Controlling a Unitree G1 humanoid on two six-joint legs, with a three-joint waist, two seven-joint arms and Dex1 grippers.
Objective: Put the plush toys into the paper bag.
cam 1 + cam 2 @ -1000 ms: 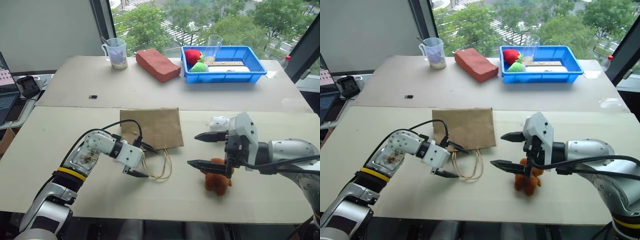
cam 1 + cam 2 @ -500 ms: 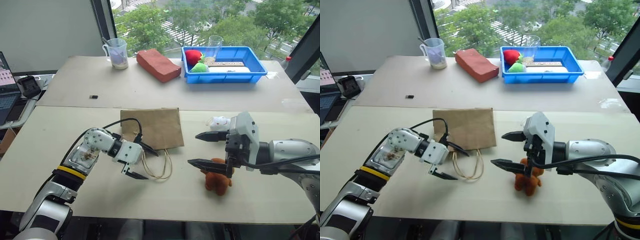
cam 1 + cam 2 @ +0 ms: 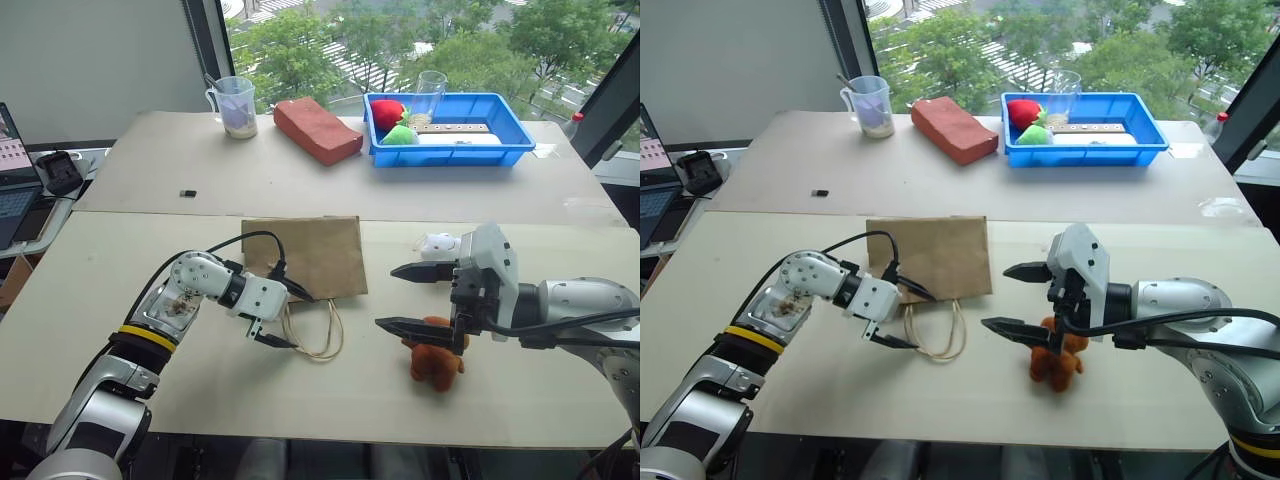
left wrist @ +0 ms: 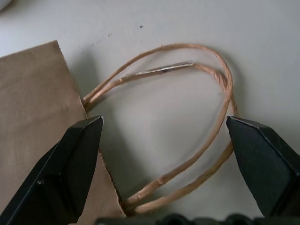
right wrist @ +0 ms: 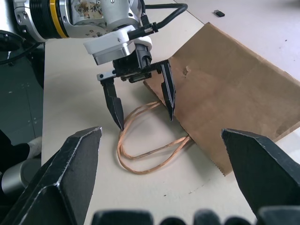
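we are holding our left gripper (image 3: pixel 292 320) spread apart over the paper bag (image 3: pixel 303 255) handles at centre frame. our right gripper (image 3: pixel 403 297) is gaping wide above the brown plush toy (image 3: pixel 435 361) at lower right.

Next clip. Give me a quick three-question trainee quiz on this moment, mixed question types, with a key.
1. True or false: the paper bag lies flat on the table.
2. Which toy lies nearest the right gripper? A) white plush toy B) brown plush toy C) neither; both are in the bag
3. Fill in: the left gripper, jaws open, sits over the bag's cord ____.

Key: 1 true; 2 B; 3 handles
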